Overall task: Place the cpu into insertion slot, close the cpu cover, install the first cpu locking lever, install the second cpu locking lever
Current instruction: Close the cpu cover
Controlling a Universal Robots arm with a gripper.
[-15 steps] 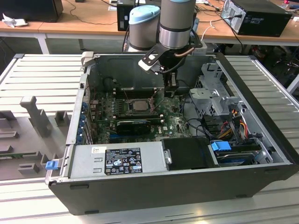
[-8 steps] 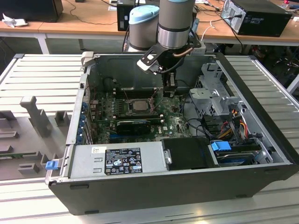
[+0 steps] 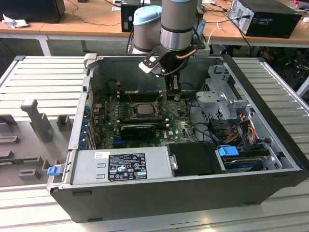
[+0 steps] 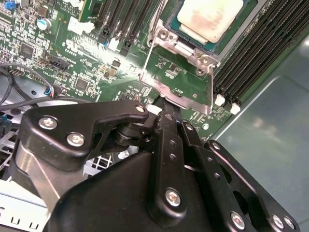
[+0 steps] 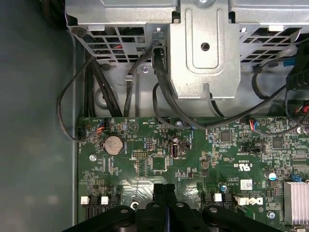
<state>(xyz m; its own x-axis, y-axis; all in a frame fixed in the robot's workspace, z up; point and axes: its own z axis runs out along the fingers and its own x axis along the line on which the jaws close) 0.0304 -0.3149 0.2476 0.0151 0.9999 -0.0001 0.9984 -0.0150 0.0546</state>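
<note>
cpu (image 4: 210, 19) already sits in the insertion slot (image 4: 169, 19), roughly mid-mobo (image 4: 72, 48). gripper (image 4: 161, 102) pinched closed, holding nothing afaict, tip at the raised cpu cover (image 4: 179, 93) edge. Risk imo: tip slips off the thin plate, cover snaps back or tip gouges the board.

Pale cpu (image 4: 210, 18) in insertion slot (image 3: 132, 111)

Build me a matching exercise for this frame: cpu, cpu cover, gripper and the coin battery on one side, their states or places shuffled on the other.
Things:
1. cpu
2. cpu cover
3. gripper
4. coin battery

States or places:
A. jaws together, tip at the cover's edge
B. round and silver, near a corner of the green board
C. seated in the insertion slot, pale top up
D. open, off the slot, board showing through its window

Pairs: 1-C, 2-D, 3-A, 4-B
</note>
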